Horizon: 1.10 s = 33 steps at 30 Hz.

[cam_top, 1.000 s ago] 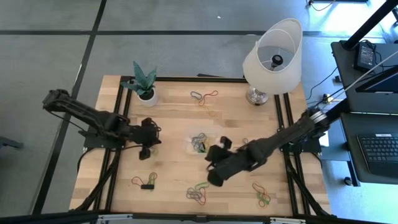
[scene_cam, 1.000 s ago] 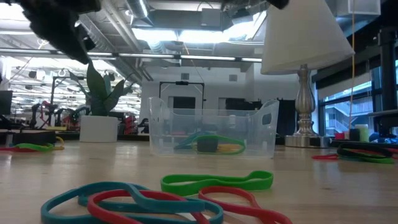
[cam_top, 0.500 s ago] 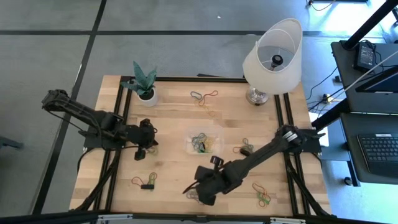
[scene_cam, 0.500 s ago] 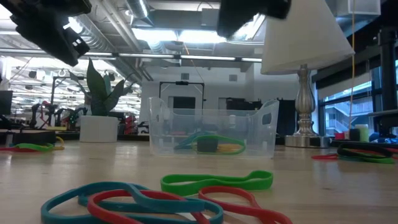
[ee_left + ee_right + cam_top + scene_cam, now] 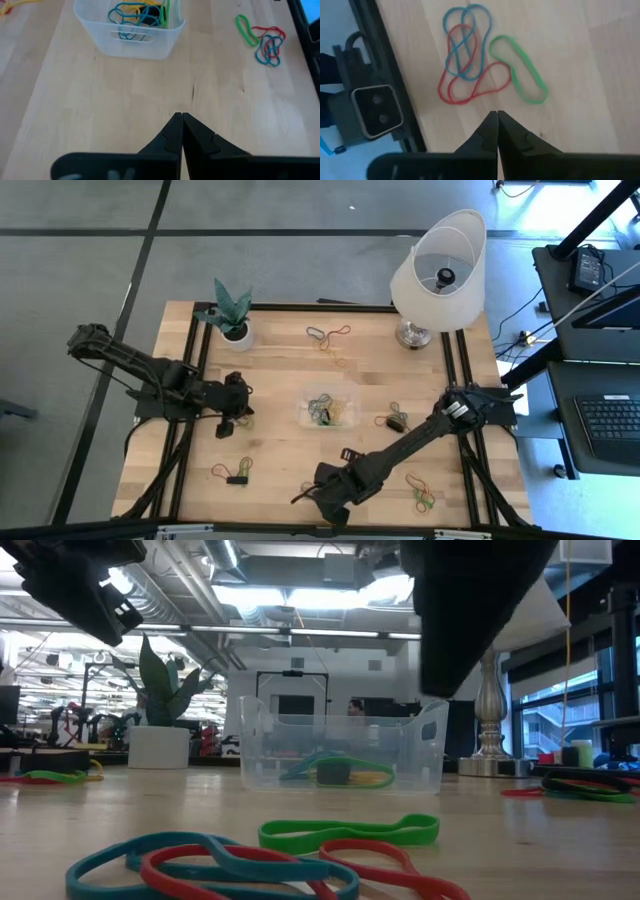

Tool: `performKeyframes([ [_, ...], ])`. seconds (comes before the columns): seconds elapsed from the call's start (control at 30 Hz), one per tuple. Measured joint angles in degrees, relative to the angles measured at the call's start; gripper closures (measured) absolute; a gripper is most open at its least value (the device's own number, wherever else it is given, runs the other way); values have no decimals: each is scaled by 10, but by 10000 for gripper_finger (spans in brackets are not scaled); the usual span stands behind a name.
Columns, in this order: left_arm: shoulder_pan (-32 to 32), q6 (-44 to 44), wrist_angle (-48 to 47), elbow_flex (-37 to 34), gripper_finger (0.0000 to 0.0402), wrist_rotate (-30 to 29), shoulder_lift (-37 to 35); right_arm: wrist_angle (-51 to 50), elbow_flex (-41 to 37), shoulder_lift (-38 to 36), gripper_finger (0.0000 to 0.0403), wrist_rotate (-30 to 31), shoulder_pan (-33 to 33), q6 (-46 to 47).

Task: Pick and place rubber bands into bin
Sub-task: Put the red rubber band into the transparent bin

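- Rubber bands [image 5: 485, 65] in blue, red and green lie loose on the worktop [image 5: 280, 450], near its front edge at about 6 o'clock from the bin [image 5: 327, 408].
- Bin sits mid-worktop with several bands inside; bare wood surrounds it on all sides.
- Right end effector [image 5: 318, 498], fingers pressed together and holding nothing, hovers over that front cluster, close to the worktop's front rail.
- Left end effector [image 5: 232, 418], also pressed together and empty, is at 9 o'clock from the bin, with clear wood between them.
- More bands [image 5: 328, 337] lie at 12 o'clock from the bin, between plant [image 5: 230, 310] and lamp [image 5: 438, 268].
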Motion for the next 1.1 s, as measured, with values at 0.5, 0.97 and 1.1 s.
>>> performKeyframes([
  [0.5, 0, 0, 0, 0, 398, -1, 0, 46, 0, 36, 376, 6, 13, -5],
  [0.97, 0, 2, 0, 0, 398, -12, 0, 94, -3, 72, 280, 6, 13, -13],
  [1.1, 0, 2, 0, 0, 398, -11, 0, 103, 0, 88, 268, 13, 13, -19],
])
